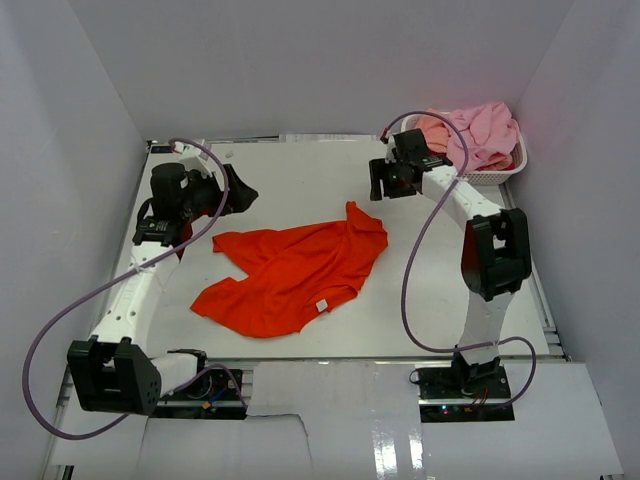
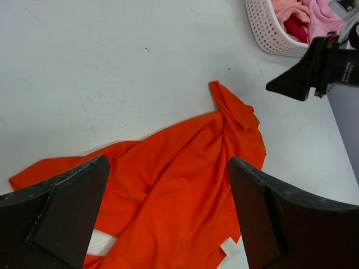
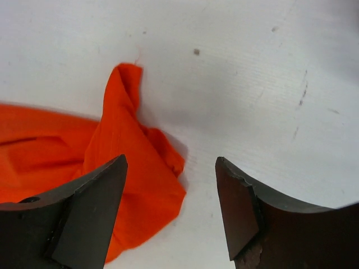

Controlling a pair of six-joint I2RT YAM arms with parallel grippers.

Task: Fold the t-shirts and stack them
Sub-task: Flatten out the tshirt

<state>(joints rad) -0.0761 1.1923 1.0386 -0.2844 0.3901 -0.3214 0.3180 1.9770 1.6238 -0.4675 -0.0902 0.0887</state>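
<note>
— Where's the orange-red t-shirt (image 1: 295,272)?
— We see it crumpled mid-table, bare tabletop (image 1: 300,170) all round. The left gripper (image 1: 238,190) and right gripper (image 1: 374,181) flank its far side, jaws wide, empty. Beyond it, the basket (image 1: 497,178) half-hides pink t-shirts (image 1: 485,130).

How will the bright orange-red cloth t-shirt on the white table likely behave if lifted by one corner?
The orange-red t-shirt lies creased and rumpled, so it would probably hang limp. Its thin cloth suggests it is light. Pushed, it may bunch up rather than slide whole.
</note>
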